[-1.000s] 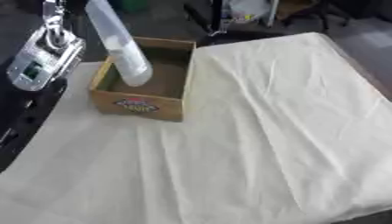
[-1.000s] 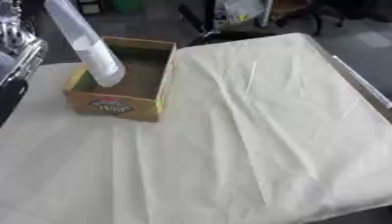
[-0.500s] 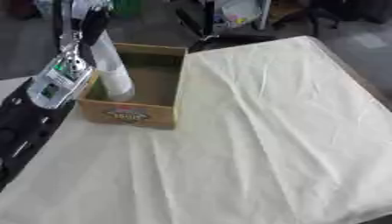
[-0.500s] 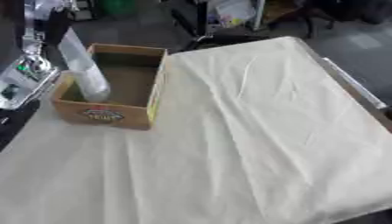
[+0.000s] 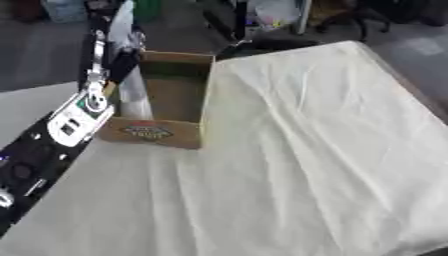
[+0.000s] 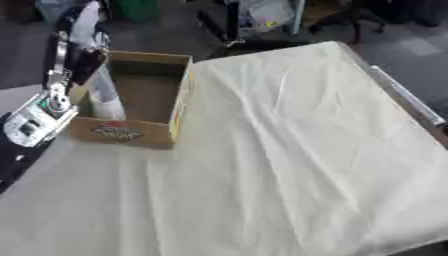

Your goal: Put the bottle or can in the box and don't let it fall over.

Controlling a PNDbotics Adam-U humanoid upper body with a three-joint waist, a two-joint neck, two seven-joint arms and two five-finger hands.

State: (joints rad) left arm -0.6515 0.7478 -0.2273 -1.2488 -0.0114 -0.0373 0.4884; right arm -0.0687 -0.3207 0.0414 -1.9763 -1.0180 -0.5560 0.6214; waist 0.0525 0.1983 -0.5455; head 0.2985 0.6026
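Note:
A pale, tall bottle (image 5: 134, 95) stands nearly upright inside the open cardboard box (image 5: 194, 100), against its left wall, with its base down in the box. My left hand (image 5: 107, 46) reaches in from the lower left along the box's left side. Its fingers are curled round the bottle's upper part. The bottle's top (image 6: 85, 19) sticks out above the hand. The box has a printed label on its front face (image 6: 116, 132) and sits at the far left of the cloth. My right hand shows in neither view.
A wrinkled cream cloth (image 5: 306, 150) covers the table to the right of and in front of the box. A metal rail (image 6: 411, 105) runs along the table's right edge. Dark floor and clutter lie beyond the far edge.
The bottle has gone from leaning over the box to standing nearly upright and lower inside it, with my left hand still on it. The whole picture has also shifted.

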